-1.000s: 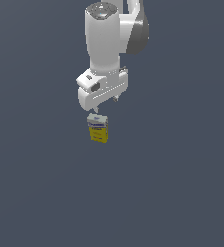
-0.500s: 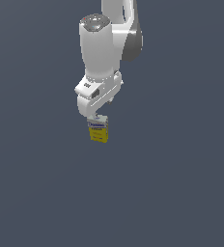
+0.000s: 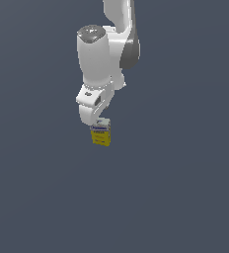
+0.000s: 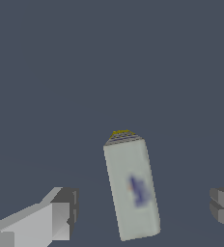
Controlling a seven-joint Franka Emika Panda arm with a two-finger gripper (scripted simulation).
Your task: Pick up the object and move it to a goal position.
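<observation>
Jaws spread wide on either side of the small yellow-and-white carton (image 4: 132, 190), not gripping it, so pickup and the move to the goal remain.

Small rectangular carton (image 3: 100, 134): yellow lower part, pale grey-white top, blue band with tiny unreadable print. Stands roughly upright with a slight lean, directly under the fingers (image 3: 97, 120), top end close up against them. Wrist view: carton (image 4: 132, 188) seen from above, pale top face with a blurred blue mark, yellow sliver at the far end. It sits between the two fingers (image 4: 61, 212), clear gap on each side.
</observation>
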